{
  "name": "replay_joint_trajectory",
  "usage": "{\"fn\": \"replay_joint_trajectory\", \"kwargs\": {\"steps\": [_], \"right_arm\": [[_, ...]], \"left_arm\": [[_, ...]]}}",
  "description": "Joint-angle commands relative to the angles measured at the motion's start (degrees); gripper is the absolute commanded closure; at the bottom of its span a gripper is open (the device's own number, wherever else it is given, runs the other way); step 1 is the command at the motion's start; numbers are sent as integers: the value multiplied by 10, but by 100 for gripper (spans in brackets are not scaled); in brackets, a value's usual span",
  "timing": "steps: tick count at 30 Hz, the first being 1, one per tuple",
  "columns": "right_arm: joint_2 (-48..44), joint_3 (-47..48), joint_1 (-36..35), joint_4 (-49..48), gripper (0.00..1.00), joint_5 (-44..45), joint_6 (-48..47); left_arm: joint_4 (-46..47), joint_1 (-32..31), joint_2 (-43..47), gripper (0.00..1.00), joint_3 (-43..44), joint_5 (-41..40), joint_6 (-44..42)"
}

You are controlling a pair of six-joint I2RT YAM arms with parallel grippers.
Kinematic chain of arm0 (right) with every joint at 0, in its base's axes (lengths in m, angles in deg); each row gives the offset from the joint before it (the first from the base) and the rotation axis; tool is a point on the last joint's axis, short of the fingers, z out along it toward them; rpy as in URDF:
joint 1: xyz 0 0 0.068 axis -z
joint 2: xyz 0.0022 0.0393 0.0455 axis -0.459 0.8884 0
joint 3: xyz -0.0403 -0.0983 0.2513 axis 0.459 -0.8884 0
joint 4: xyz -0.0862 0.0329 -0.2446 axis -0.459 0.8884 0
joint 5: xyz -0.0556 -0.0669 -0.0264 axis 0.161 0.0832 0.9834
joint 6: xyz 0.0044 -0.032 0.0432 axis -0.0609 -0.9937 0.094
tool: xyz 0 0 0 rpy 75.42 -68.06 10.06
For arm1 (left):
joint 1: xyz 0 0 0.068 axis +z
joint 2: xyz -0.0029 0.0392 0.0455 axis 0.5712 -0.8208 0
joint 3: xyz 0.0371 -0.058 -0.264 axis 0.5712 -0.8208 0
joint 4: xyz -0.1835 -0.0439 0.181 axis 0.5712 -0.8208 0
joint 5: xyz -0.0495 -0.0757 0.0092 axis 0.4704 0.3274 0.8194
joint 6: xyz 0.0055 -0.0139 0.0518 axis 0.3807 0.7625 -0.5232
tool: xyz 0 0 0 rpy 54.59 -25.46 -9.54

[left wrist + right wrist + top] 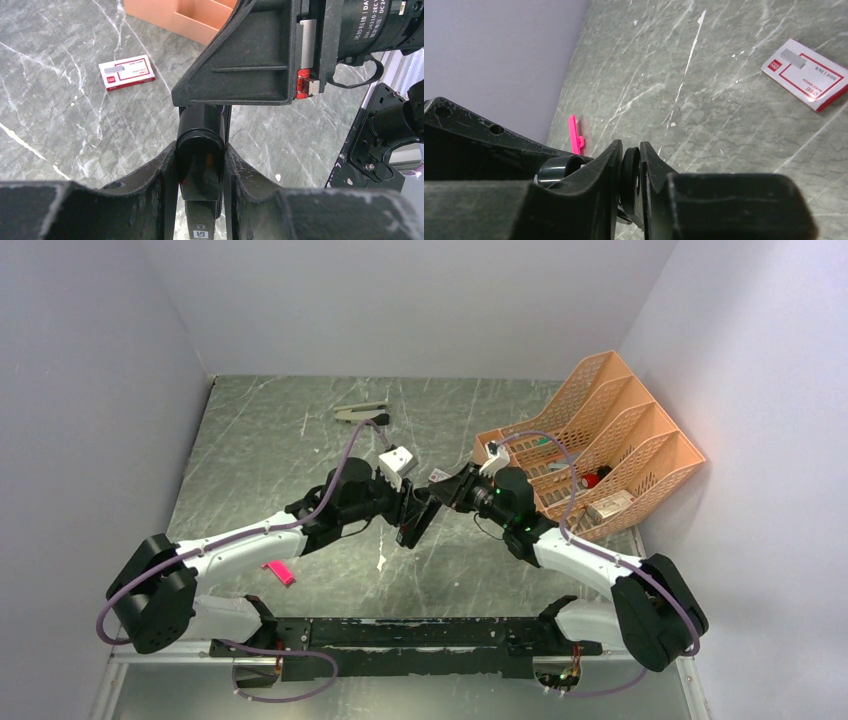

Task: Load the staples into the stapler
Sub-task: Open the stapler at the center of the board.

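The stapler (200,172) is held off the table (704,125) between the two arms, near the middle of the workspace. The left gripper (200,155) has its jaws clamped on the glossy black body from both sides. The right gripper (630,147) has its jaws closed on a thin black edge that appears to belong to the same stapler, though the wrist view is too tight to say which part. The staple box (806,75), with its red-and-white label, lies flat on the table well apart from both grippers. No loose strip of staples can be made out, so they are probably inside it. The main risk is the grip. The black shell looks slick, and if the right arm pulls to swing the top open while the left squeezes only the sides, the body could twist or slide out and drop. The right gripper's hold is on a very narrow edge and could slip off under load. A spring-driven part inside might also snap back once it is released. With both grippers occupied, nothing is free to fetch a strip, so a hand-over or a set-down will be needed, and either could let the stapler close again.
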Motion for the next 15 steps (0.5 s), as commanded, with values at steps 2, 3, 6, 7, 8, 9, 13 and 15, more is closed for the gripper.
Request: {"fn": "replay_joint_trajectory", "kwargs": {"steps": [2, 3, 6, 7, 8, 9, 13, 15], "right_arm": [[1, -11, -6, -20, 84, 9, -6], [-3, -14, -5, -20, 85, 15, -9], [-15, -13, -2, 3, 93, 45, -26], [-20, -9, 1, 15, 97, 54, -35], [-24, -7, 6, 24, 100, 60, -42], [-28, -5, 13, 27, 100, 60, -45], [-37, -3, 80, 21, 100, 14, -31], [-36, -5, 112, 3, 100, -29, -12]], "left_arm": [[68, -4, 10, 93, 28, -12, 15], [70, -4, 15, 93, 25, -16, 16], [63, -4, 43, 93, 16, -40, 23], [56, -4, 56, 93, 12, -55, 27], [46, -4, 73, 93, 7, -71, 28], [38, -4, 92, 93, -1, -88, 27], [10, -4, 187, 93, -47, -126, 32], [-3, -3, 231, 93, -74, -133, 39]]}}
